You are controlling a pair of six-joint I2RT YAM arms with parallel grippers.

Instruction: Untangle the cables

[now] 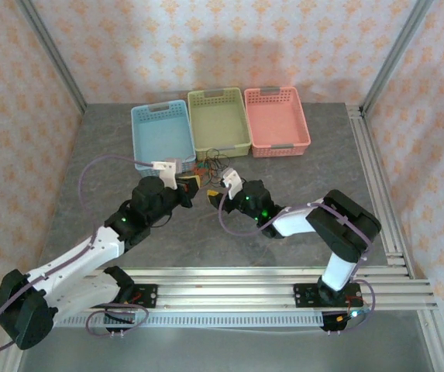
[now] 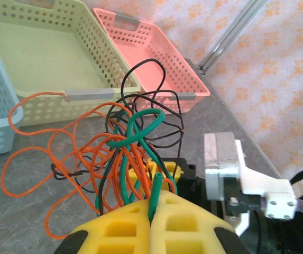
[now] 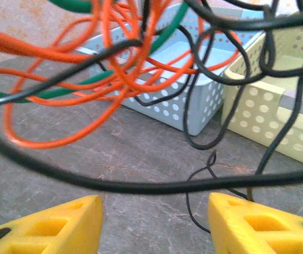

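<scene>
The cables [image 1: 210,164] form one tangle of orange, black and green wires held up above the grey table, just in front of the baskets. In the left wrist view my left gripper [image 2: 152,205] is shut on the end of a green cable [image 2: 156,193], and the tangle [image 2: 125,143] rises from its yellow fingers. My right gripper [image 3: 155,214] stands open and faces the tangle from the other side. A black cable [image 3: 140,186] crosses just beyond its fingertips, with orange loops [image 3: 114,69] hanging above. From the top, the left gripper [image 1: 193,184] and right gripper [image 1: 216,188] almost meet.
Three baskets stand in a row behind the tangle: blue [image 1: 160,109], green [image 1: 217,94] and pink [image 1: 273,91]. Metal frame posts and patterned walls close in the table on three sides. Lilac hoses loop off both arms.
</scene>
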